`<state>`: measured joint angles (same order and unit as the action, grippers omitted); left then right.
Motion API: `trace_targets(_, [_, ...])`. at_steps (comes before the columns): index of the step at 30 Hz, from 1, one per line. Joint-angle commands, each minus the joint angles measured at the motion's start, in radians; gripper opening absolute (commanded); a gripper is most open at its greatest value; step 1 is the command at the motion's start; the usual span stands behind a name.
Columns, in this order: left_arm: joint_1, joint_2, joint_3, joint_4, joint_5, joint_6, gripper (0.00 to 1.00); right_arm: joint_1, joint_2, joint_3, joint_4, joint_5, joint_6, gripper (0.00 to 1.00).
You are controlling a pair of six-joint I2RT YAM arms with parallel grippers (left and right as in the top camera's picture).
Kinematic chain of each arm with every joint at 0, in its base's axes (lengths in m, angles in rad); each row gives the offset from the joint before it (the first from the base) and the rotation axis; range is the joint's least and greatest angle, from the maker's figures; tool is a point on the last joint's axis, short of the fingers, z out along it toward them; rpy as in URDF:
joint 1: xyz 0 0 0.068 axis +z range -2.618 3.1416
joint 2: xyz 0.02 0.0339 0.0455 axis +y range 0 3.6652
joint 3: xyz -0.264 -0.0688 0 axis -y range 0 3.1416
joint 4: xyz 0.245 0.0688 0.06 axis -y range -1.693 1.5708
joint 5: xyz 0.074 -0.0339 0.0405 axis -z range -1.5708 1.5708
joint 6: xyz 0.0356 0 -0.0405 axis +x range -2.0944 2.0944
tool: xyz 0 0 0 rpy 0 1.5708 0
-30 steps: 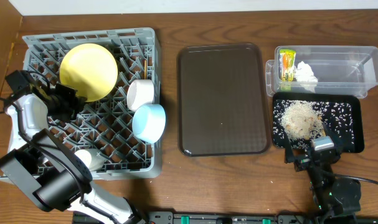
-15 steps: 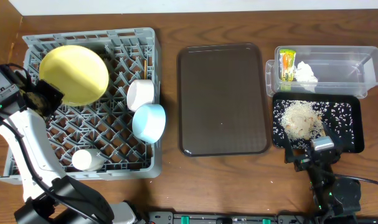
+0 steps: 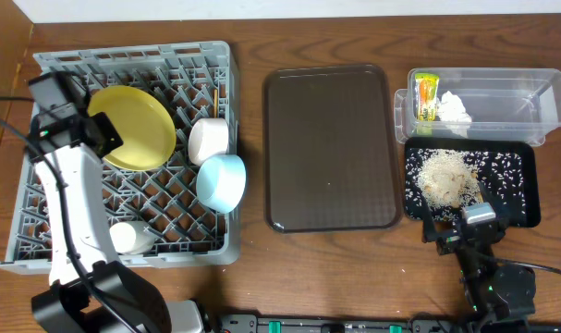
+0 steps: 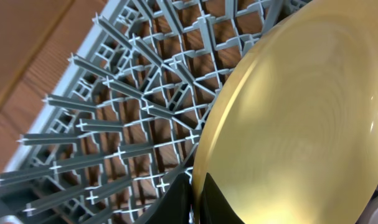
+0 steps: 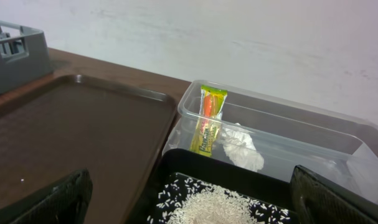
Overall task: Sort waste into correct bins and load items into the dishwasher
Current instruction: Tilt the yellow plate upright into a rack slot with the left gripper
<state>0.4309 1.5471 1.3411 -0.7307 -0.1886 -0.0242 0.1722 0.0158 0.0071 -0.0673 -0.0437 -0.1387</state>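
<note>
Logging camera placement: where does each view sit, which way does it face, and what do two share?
Overhead: above the table, facing down on grey rack and black tray; both arms show.
Left wrist: over the rack, facing the yellow plate; own fingers show.
Right wrist: low, facing the wall across the clear tub; own fingertips show.
Shared: overhead and left wrist both show plate and rack.

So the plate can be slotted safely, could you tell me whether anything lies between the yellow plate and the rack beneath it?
Nothing visible does: beside the yellow plate the rack shows only bare pegs. The white bowl sits apart from it.
</note>
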Motion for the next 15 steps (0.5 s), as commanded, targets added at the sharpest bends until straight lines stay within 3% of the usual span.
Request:
trace_targets(1, [-0.076,0.002,0.000,-0.002,-0.216,0.024,0.08,-0.007,-0.003,-0.002,-0.004,0.010,0.011,0.99])
trace_targets(9, [-0.214,0.001,0.000,-0.024,-0.340,0.024,0.08,-0.006,-0.003,-0.002,-0.004,0.010,0.011,0.99])
trace_targets(10, [-0.227,0.001,0.000,-0.031,-0.339,0.023,0.11,-0.007,-0.003,-0.002,-0.004,0.010,0.011,0.99])
trace_targets(13, [-0.266,-0.001,0.000,-0.061,-0.339,0.003,0.56,-0.006,-0.003,-0.002,-0.004,0.010,0.011,0.99])
trace_targets(14, [-0.274,-0.006,0.000,-0.073,-0.339,-0.009,0.81,-0.006,-0.003,-0.002,-0.004,0.010,0.011,0.99])
trace_targets(15, [-0.278,-0.011,0.000,-0.088,-0.340,-0.027,0.82,-0.007,-0.003,-0.002,-0.004,0.010,0.011,0.99])
